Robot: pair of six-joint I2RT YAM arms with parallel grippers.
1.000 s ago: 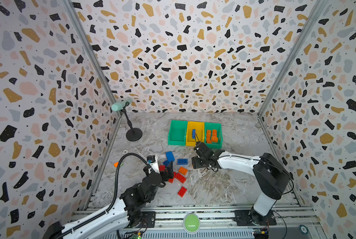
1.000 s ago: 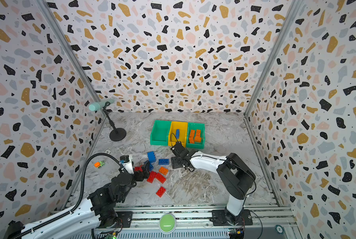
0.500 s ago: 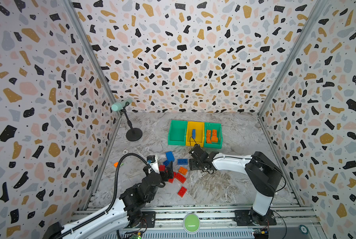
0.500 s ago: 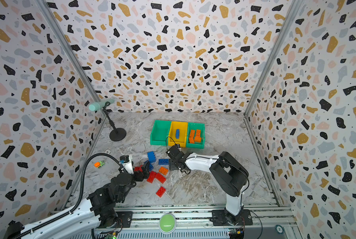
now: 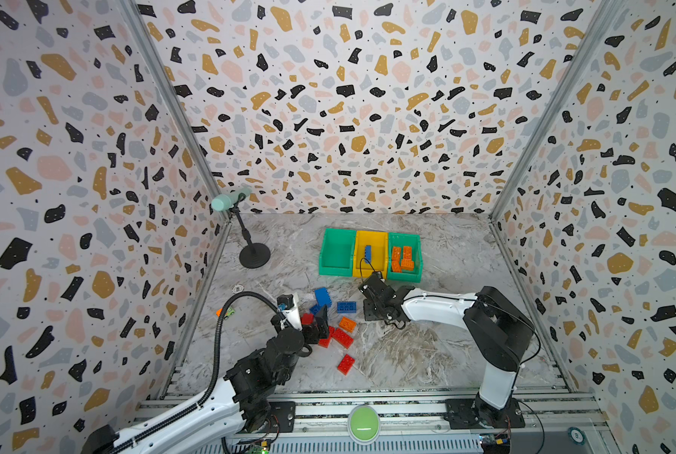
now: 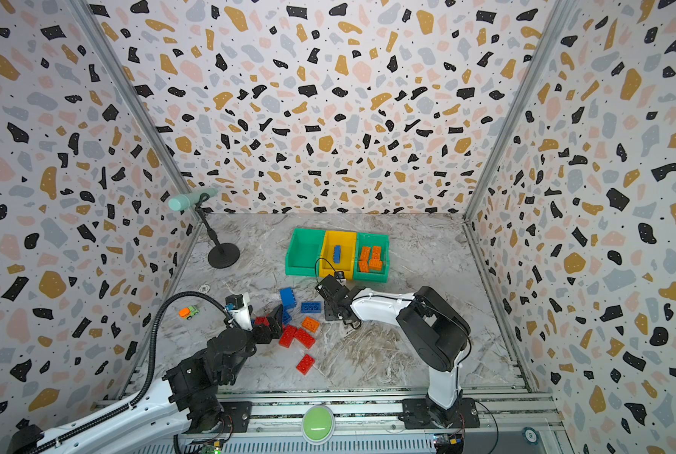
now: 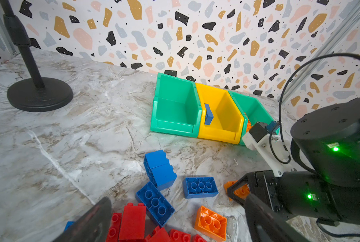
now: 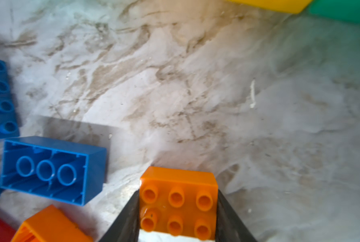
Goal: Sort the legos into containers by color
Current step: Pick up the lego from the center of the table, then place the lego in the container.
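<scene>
You are mid-pick: the right gripper has its fingers clamped on the orange brick at the right wrist view's lower centre, the left gripper gapes wide, so next lift the brick to the green bin holding orange ones, just below and right of centre in a top view.

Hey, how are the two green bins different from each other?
The left green bin is empty; the right green bin holds several orange bricks. The left one stands on the yellow bin's left side, the right one on its right. Both are the same green, the same open-top shape and seemingly the same size, and each sits against the yellow bin.
</scene>
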